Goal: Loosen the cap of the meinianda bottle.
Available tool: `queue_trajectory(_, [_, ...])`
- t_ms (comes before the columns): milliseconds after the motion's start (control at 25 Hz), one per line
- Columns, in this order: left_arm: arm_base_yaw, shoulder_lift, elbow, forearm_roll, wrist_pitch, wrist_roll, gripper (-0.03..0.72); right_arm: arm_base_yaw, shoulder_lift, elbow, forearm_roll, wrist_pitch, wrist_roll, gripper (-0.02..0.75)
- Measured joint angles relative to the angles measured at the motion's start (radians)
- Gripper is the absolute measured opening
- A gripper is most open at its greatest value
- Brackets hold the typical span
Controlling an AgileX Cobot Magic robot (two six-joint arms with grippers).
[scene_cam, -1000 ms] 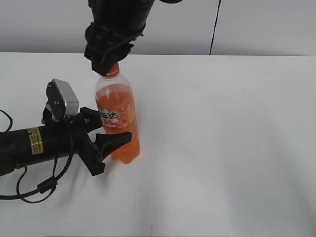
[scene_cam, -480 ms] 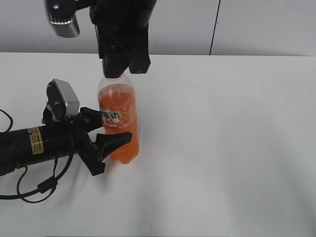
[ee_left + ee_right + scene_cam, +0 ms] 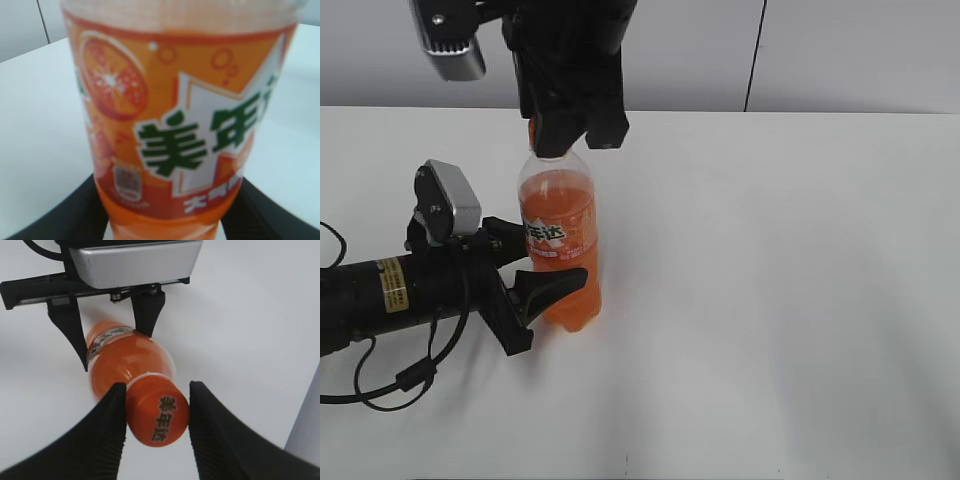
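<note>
The meinianda bottle [image 3: 560, 240] stands upright on the white table [image 3: 770, 300], filled with orange drink, its label [image 3: 190, 130] close up in the left wrist view. My left gripper [image 3: 545, 262] comes in from the left and is shut on the bottle's lower body, one black finger [image 3: 75, 215] on each side. My right gripper [image 3: 558, 135] hangs over the bottle from above. Its two ribbed fingers [image 3: 107, 425] press the sides of the orange cap [image 3: 160, 412]. In the exterior view the cap [image 3: 534, 130] is mostly hidden by that gripper.
The left arm [image 3: 380, 295] lies low along the table's left side with a black cable [image 3: 380, 385] looping near the front edge. A grey wall [image 3: 840, 50] rises behind the table's far edge.
The right gripper has turned around the bottle's top, swinging its wrist camera out to the upper left. In the last half second it barely moved. The left gripper and bottle stayed put.
</note>
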Motion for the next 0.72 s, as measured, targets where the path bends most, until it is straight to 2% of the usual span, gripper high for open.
queue_trajectory(240, [0.000,0.000,0.000,-0.001,0.000,-0.004,0.402,-0.003,-0.021,0.000,-0.032,-0.009,0.010,0.504])
queue_trajectory(480, [0.000,0.000,0.000,-0.001,0.000,-0.005,0.402,-0.003,-0.075,0.000,0.061,-0.009,0.050,0.536])
queue_trajectory(600, [0.000,0.000,0.000,-0.001,0.000,-0.005,0.402,-0.003,-0.094,0.000,0.092,-0.009,0.260,0.535])
queue_trajectory(720, [0.000,0.000,0.000,-0.001,0.000,-0.005,0.402,-0.003,-0.100,0.000,0.091,-0.012,0.665,0.535])
